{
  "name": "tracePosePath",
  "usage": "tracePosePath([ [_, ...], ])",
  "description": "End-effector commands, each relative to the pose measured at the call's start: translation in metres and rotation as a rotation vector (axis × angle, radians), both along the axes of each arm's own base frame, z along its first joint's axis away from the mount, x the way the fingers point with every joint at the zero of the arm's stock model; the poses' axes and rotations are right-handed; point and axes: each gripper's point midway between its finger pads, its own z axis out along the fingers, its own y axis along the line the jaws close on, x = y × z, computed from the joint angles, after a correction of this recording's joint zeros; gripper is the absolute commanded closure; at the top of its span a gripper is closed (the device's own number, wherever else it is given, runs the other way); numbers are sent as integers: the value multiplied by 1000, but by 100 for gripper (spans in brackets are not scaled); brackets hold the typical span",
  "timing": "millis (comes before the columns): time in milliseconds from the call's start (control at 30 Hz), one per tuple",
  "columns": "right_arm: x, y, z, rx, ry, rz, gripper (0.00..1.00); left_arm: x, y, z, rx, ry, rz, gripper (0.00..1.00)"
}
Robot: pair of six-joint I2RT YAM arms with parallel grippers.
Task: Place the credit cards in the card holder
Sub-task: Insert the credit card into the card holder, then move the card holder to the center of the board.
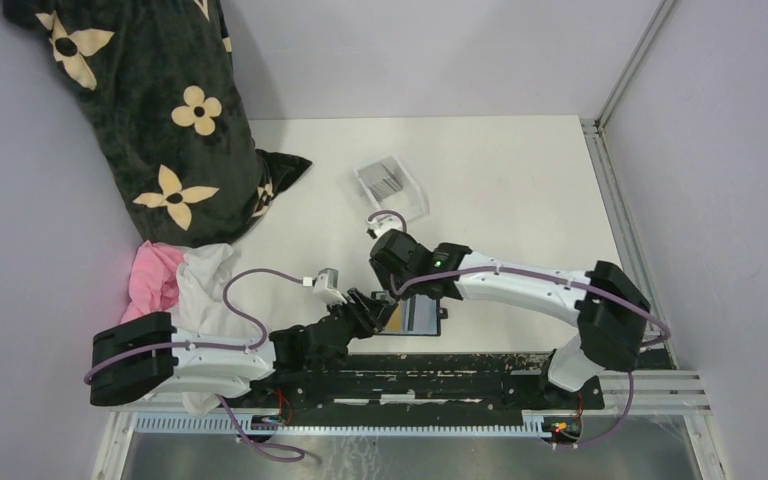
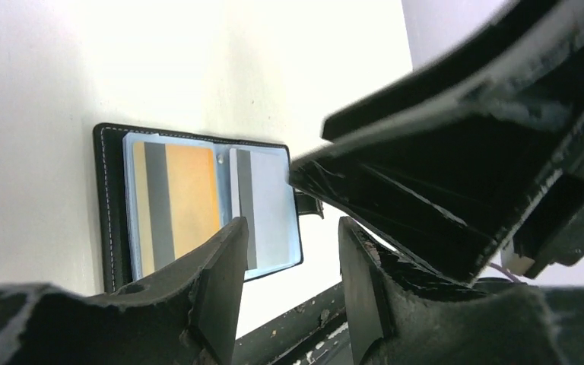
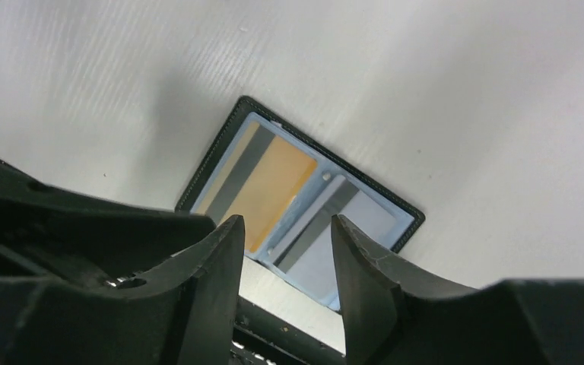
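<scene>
The black card holder (image 1: 420, 317) lies open near the table's front edge. In the left wrist view the holder (image 2: 109, 205) has a tan-orange card (image 2: 192, 201) in its left slot and a grey card (image 2: 271, 220) in its right slot. The right wrist view shows the same holder (image 3: 304, 201), orange card (image 3: 277, 190) and grey card (image 3: 353, 224). My left gripper (image 1: 384, 312) (image 2: 293, 228) is open and empty just left of the holder. My right gripper (image 1: 406, 292) (image 3: 287, 224) is open and empty, just above the holder. More grey cards (image 1: 388, 182) lie in the clear tray.
The clear plastic tray (image 1: 405, 203) stands mid-table behind the arms. A black flowered cushion (image 1: 160, 110) and pink and white cloths (image 1: 175, 275) fill the left side. A black rail (image 1: 460, 365) runs along the front edge. The two grippers are close together.
</scene>
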Motion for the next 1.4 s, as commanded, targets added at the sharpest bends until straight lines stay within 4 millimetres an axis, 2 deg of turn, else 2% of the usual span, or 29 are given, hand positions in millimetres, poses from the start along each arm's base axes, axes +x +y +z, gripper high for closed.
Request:
tracePosePath([
  [0,-8,-24,14,82,-38,-100,47,5,20,-6,69,-31,51,45],
  [200,-25,-60,14,149,-41,-193,44,-1,37,-32,108,19,63,43],
  [367,-37,-85,13,202,-35,-262,43,-2,45,-43,147,38,74,41],
  [500,-48,-95,0,225,2,-295,43,-2,47,-47,161,45,78,38],
  [633,-55,-103,-24,210,39,-323,42,-4,45,-51,163,53,71,37],
  [800,-60,-102,-42,227,71,-338,42,-4,42,-56,182,62,61,36],
  [967,-60,-96,-47,276,73,-347,42,-5,41,-63,184,75,61,36],
  [1367,-59,-75,-77,242,132,-317,46,-2,30,-74,198,94,64,47],
])
